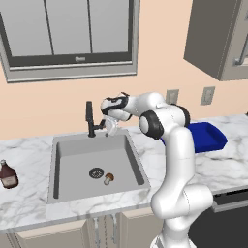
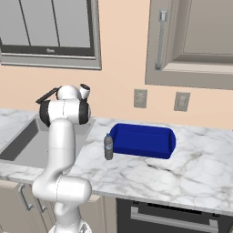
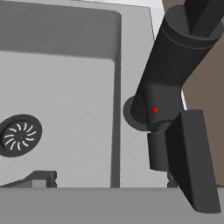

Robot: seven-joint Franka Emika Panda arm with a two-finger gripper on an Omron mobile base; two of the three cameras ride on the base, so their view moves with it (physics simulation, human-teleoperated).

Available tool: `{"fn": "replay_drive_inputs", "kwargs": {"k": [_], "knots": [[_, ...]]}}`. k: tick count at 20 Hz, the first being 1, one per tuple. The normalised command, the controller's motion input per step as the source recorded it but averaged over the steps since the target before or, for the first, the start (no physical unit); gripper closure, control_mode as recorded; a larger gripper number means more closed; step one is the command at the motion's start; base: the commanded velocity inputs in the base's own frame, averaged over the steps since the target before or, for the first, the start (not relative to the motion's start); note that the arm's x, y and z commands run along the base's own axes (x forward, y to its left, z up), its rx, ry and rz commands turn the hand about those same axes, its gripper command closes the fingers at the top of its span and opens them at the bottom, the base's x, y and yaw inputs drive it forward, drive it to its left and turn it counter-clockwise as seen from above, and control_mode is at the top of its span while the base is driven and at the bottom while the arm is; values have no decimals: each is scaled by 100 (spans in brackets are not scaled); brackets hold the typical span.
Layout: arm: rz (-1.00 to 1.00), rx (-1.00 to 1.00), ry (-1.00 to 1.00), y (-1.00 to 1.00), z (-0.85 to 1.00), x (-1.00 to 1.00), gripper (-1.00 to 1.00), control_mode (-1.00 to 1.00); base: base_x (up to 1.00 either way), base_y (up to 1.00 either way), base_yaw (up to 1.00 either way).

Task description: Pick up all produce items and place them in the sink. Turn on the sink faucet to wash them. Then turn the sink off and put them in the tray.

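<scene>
The mushroom (image 1: 109, 178) lies in the sink (image 1: 63, 145) at lower centre, so the step in hand is judged to be turning on the water. With the gripper (image 1: 107, 127) open and empty beside the sink faucet (image 1: 89, 118), centre 1 fingertip (image 3: 192, 153) squarely on the lever and push steadily.

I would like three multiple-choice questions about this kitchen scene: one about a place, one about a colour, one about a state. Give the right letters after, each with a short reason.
1. Where is the mushroom?
A. in the tray
B. in the sink, beside the drain
C. on the counter near the bottle

2. What colour is the tray?
A. blue
B. red
C. white

3. How is the gripper?
A. shut on the mushroom
B. shut on the bottle
C. open, close to the faucet

Answers:
1 B: it lies on the basin floor just right of the drain.
2 A: the tray is deep blue in both base views.
3 C: its fingers stand apart with nothing between them, next to the faucet's base.
</scene>
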Motion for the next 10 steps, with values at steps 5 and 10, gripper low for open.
{"fn": "replay_drive_inputs", "kwargs": {"k": [5, 10], "knots": [[6, 0, -9, -17, 0, 0, -100, -100, 0, 0, 0], [3, 0, -7, -11, 4, -6, -100, -100, 0, 0, 0]]}}
